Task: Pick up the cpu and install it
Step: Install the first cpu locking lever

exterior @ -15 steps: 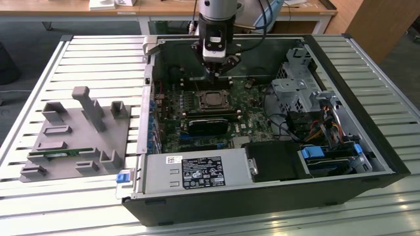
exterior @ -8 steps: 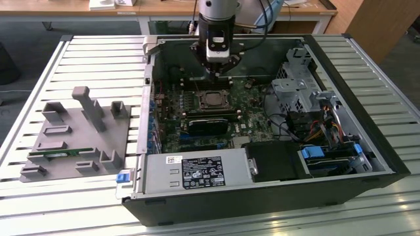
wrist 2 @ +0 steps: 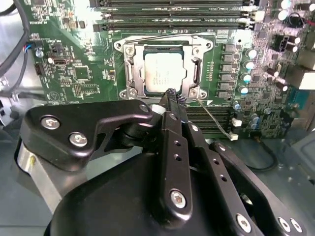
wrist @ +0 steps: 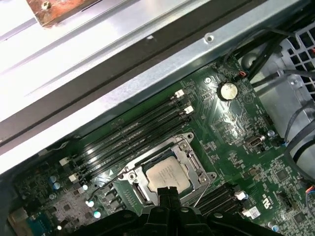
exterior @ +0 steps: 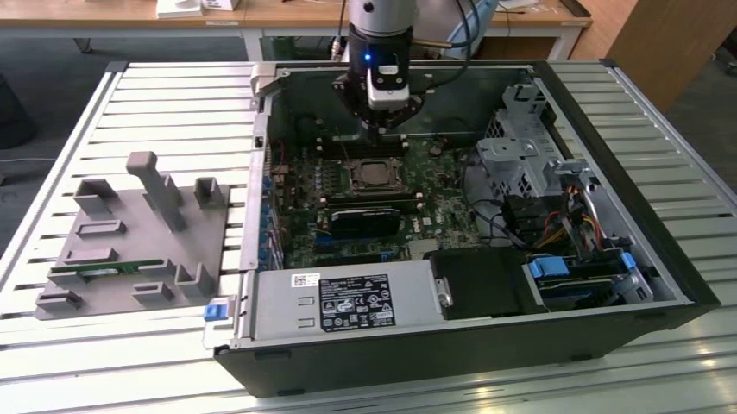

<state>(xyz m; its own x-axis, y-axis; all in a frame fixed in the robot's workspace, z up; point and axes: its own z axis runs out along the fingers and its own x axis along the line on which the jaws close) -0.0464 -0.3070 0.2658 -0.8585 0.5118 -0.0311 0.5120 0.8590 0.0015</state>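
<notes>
cpu (wrist: 168, 175) edge perhaps behind pincer (wrist: 169, 192)

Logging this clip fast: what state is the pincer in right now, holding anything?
Pincer: shut, holding nothing, its tips well above the cpu, which sits in the motherboard socket.

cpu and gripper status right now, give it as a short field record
cpu: lies flat in the motherboard socket, silver top up
gripper: fingers together, holding nothing, tips well above the cpu
contact: the tips do not touch the cpu
socket lever: thin wire arm sticks out beside the socket
memory stick: lies in the grey holder tray outside the computer case, at the exterior view's left
</notes>
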